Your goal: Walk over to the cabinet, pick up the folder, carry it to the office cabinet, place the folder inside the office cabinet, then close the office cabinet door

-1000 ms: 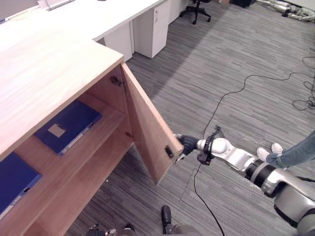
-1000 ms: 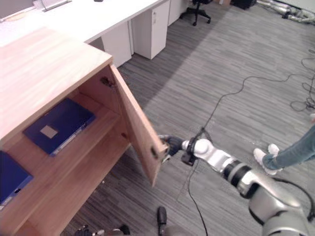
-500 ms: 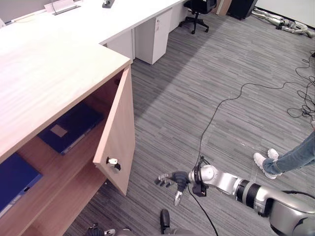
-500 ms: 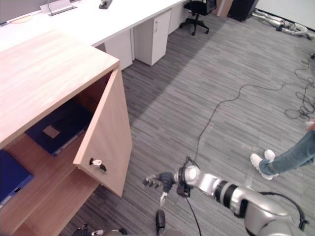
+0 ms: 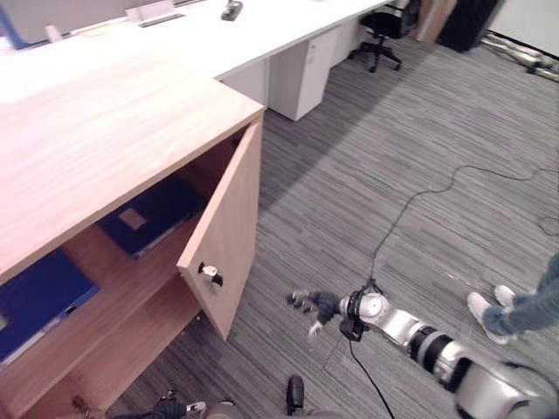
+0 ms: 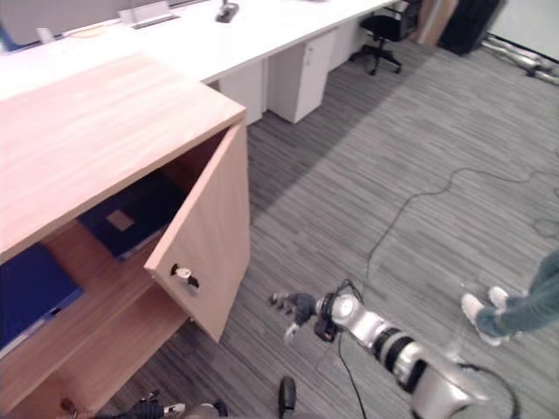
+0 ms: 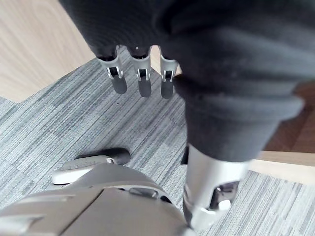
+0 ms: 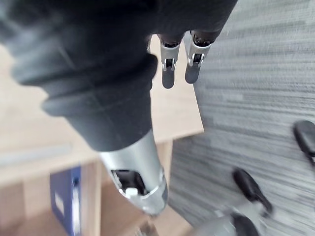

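**Operator:** Where is the folder?

**Spotter:** Your dark blue folder [image 5: 148,216] lies flat on the wooden shelf inside the office cabinet [image 5: 105,131]. It is a thin rectangle with a small pale label on its cover. Neither of your hands has it.

**Operator:** Anything else in there?

**Spotter:** A brighter blue folder [image 5: 39,301], thicker in the spine, lies flat further to your left, near the shelf's front edge. The two do not touch.

**Operator:** And the door?

**Spotter:** Your cabinet door [image 5: 229,227] is a flat panel of the same light wood grain as the top. It stands about half open, with a small metal knob [image 5: 208,272] on its outer face near the free edge.

**Operator:** My hands?

**Spotter:** Your right hand [image 5: 321,305] hangs low over the grey striped carpet [image 5: 367,175], near the door's lower corner and clear of it. Its fingers are spread straight and it holds nothing. Your left hand [image 7: 141,83] has its fingers hanging straight over the carpet beside a wooden edge, also with nothing in it.

**Operator:** Around you?

**Spotter:** A long white desk [image 5: 244,30] runs behind the cabinet, with a white drawer unit [image 5: 301,78] under it and a black swivel chair [image 5: 384,26] beyond. A person's leg [image 5: 534,305] in blue jeans stands at your right.
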You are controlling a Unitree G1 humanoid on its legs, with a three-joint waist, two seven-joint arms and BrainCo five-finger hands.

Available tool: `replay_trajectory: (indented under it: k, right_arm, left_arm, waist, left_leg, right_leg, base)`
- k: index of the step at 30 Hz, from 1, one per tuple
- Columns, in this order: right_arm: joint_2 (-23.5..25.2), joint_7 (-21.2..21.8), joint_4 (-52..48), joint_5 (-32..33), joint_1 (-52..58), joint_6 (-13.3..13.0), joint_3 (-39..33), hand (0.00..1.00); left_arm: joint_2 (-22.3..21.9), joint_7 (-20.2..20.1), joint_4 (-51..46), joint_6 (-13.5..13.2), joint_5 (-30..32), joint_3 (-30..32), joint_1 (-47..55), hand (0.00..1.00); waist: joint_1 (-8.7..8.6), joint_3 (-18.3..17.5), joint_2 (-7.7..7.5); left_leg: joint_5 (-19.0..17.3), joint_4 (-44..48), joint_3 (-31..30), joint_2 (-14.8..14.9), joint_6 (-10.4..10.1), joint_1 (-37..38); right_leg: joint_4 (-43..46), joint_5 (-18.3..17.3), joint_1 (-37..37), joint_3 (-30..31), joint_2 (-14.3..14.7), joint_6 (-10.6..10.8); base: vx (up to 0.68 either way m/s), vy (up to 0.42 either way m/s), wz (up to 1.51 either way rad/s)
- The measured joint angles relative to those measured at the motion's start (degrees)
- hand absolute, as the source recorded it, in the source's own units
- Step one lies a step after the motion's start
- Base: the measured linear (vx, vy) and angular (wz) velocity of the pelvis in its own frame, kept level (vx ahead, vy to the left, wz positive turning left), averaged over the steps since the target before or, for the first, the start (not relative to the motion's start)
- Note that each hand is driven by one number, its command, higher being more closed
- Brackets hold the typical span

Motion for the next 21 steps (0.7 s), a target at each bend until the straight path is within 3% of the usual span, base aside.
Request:
replay_trajectory:
  k: [3, 5, 7, 8, 9, 11, 13, 15, 19, 21]
  right_arm:
    - [6.8, -7.4, 12.3, -7.2, 0.6, 0.3, -9.8, 0.00]
    - [10.5, -9.9, 16.1, -10.4, 4.6, 0.6, -18.0, 0.00]
    - [13.9, -12.6, 19.3, -12.8, 12.0, 1.5, -31.1, 0.00]
    - [14.1, -13.2, 20.1, -12.8, 13.7, 1.8, -34.5, 0.00]
    - [14.3, -14.5, 21.7, -12.8, 16.4, 2.5, -41.3, 0.00]
    - [14.5, -16.5, 23.3, -12.2, 20.3, 3.0, -51.1, 0.00]
    - [14.7, -18.6, 24.4, -10.7, 23.0, 3.5, -59.9, 0.00]
    - [15.2, -20.4, 24.1, -10.5, 25.4, 4.5, -67.8, 0.00]
    - [18.6, -21.2, 21.1, -10.5, 30.2, 4.4, -70.7, 0.00]
    - [20.5, -21.2, 20.1, -10.5, 31.4, 4.1, -70.5, 0.00]
  left_arm:
    - [-1.7, 1.0, -0.3, 1.2, -1.7, -3.7, -3.3, 0.00]
    - [-2.1, 1.5, -1.5, 1.8, -2.9, -3.9, -4.0, 0.00]
    - [-2.0, 2.0, -2.9, 2.1, -4.2, -3.8, -3.9, 0.00]
    - [-2.0, 2.0, -3.1, 2.1, -4.5, -3.7, -3.8, 0.00]
    - [-2.0, 2.0, -3.1, 2.1, -4.7, -3.1, -3.7, 0.00]
    - [-1.9, 1.7, -3.4, 2.6, -4.5, -2.9, -3.2, 0.00]
    - [-1.9, 1.5, -7.5, 2.9, -4.0, -4.2, -1.5, 0.00]
    - [-4.1, 0.5, -7.7, 2.4, -4.3, -1.8, -0.1, 0.00]
    - [-5.2, 0.6, -6.7, 2.3, -6.8, 4.4, 2.4, 0.00]
    - [-5.7, 0.6, -6.7, 2.3, -8.2, 6.6, 3.1, 0.00]
  waist:
    - [-0.13, 3.0, 2.61]
    - [-0.88, 3.7, 2.97]
    - [-3.35, 4.2, 3.38]
    - [-3.53, 4.2, 3.39]
    - [-3.75, 4.3, 3.50]
    - [-4.75, 4.2, 3.43]
    - [-4.91, 4.1, 3.36]
    - [-4.78, 3.6, 4.31]
    - [-3.84, 2.7, 4.30]
    - [-3.67, 2.7, 3.99]
  left_leg:
    - [1.4, -0.5, -4.9, -1.6, 1.0, 1.0]
    - [2.7, -1.7, -8.9, -3.5, 1.4, 1.4]
    - [4.5, -3.9, -17.2, -5.9, 1.5, 1.9]
    - [5.1, -4.4, -18.9, -6.5, 1.4, 1.9]
    - [6.0, -5.1, -22.8, -7.3, 1.0, 1.7]
    - [7.2, -4.4, -28.3, -8.0, -0.4, -0.1]
    - [7.8, -3.3, -32.9, -8.6, -1.5, -2.8]
    - [9.2, -5.2, -36.4, -6.8, -3.7, -3.8]
    - [9.2, -5.7, -37.5, -2.7, -5.6, -2.2]
    - [8.4, -2.7, -36.1, -2.2, -6.2, -4.2]
  right_leg:
    - [15.7, -7.5, -4.0, -3.6, -3.1, 0.8]
    - [27.4, -10.7, -8.1, -2.0, -5.3, 0.3]
    - [33.0, -13.8, -9.0, 8.3, -5.7, 1.6]
    - [32.8, -14.5, -8.4, 11.9, -5.3, 2.1]
    - [31.4, -16.1, -6.5, 18.9, -4.3, 3.2]
    - [25.5, -17.7, -2.3, 23.5, -4.4, 3.8]
    - [19.7, -18.7, 0.9, 20.2, -5.7, 4.4]
    - [17.6, -19.2, 1.9, 15.3, -4.6, 4.1]
    - [16.7, -19.1, 5.3, 10.9, -1.4, 3.2]
    - [16.8, -19.0, 5.8, 9.0, -0.6, 2.5]
  base:
    - [-0.11, 0.058, 0.90]
    - [-0.11, 0.042, 1.20]
    - [-0.02, -0.032, 1.81]
    - [0.01, -0.075, 1.79]
    - [0.02, -0.118, 1.31]
    - [0.04, -0.181, 1.56]
    - [0.08, -0.283, 1.38]
    - [0.10, -0.302, 0.91]
    - [0.03, -0.207, 0.44]
    - [-0.04, -0.166, 0.47]
